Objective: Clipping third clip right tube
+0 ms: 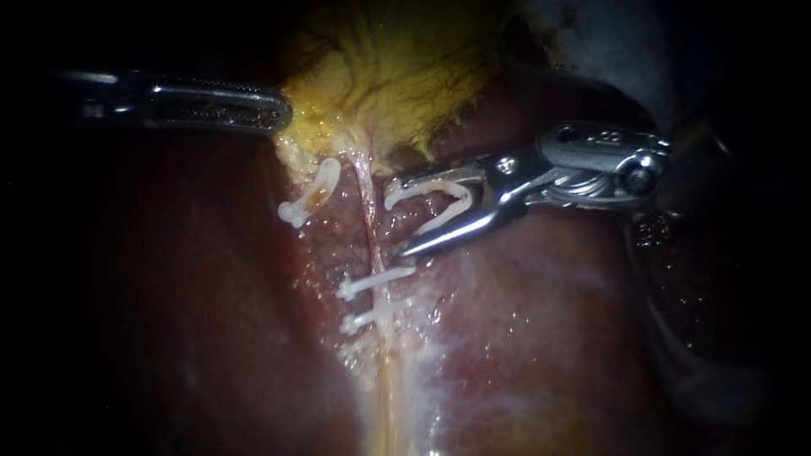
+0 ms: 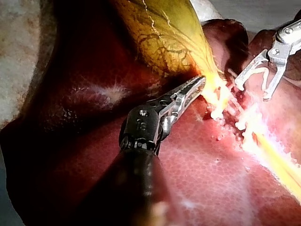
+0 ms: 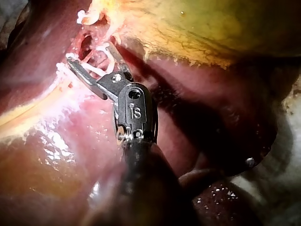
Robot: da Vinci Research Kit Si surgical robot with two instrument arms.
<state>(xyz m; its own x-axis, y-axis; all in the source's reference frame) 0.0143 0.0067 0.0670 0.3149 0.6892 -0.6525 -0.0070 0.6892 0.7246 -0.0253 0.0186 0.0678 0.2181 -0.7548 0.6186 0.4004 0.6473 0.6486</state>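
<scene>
Though seemingly clear of the tube (image 1: pixel 369 215), right instrument (image 1: pixel 399 217) holds a clip (image 1: pixel 460 192).

Your right instrument (image 1: pixel 397 217) is bright, polished metal; the loaded clip (image 1: pixel 431 187) it holds is smooth, matt white plastic, like the 3 other clips (image 1: pixel 376 281). Your left instrument (image 1: pixel 283 110) is darker metal with a ridged face. The liver (image 1: pixel 549 338) glistens wet; the gallbladder (image 1: pixel 397 76) is veined, ragged-edged.
</scene>
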